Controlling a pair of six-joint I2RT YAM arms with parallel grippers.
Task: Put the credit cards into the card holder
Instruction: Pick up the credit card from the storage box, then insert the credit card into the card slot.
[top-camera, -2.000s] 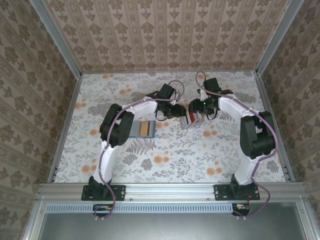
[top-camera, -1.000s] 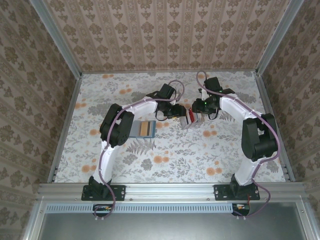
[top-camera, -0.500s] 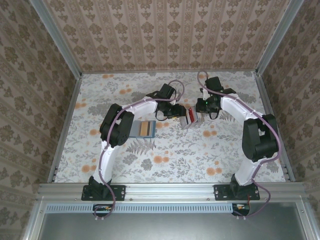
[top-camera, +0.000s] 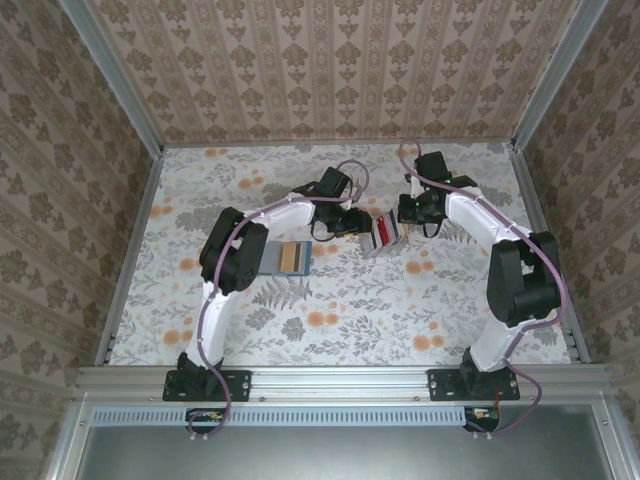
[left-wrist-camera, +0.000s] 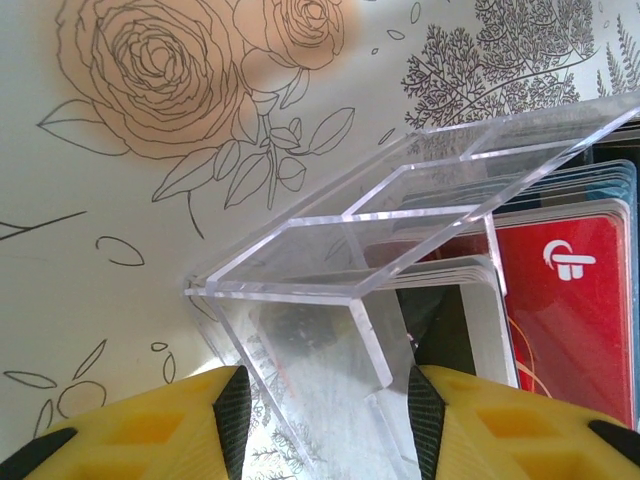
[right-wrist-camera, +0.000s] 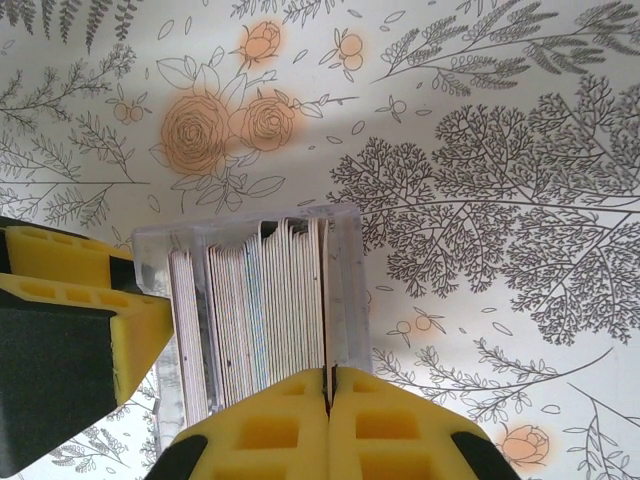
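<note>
Pinches the edge of the outermost card (right-wrist-camera: 325, 300) in the clear rack (left-wrist-camera: 300, 250) with the right hand (right-wrist-camera: 328, 400), fingers pressed fully together. Clamps the rack's opposite end with the left hand (left-wrist-camera: 328, 425), fingers about half spread. Shows the credit cards (right-wrist-camera: 250, 310) standing upright inside the rack. Shows the card holder (top-camera: 287, 257) lying open on the counter (top-camera: 330, 330), well left of the rack.

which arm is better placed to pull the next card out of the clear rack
Right. The right end effector is shut on the end card in the clear rack and looks ready to lift it out. The left end effector grips the rack's base, steadying it, so it isn't free.
</note>
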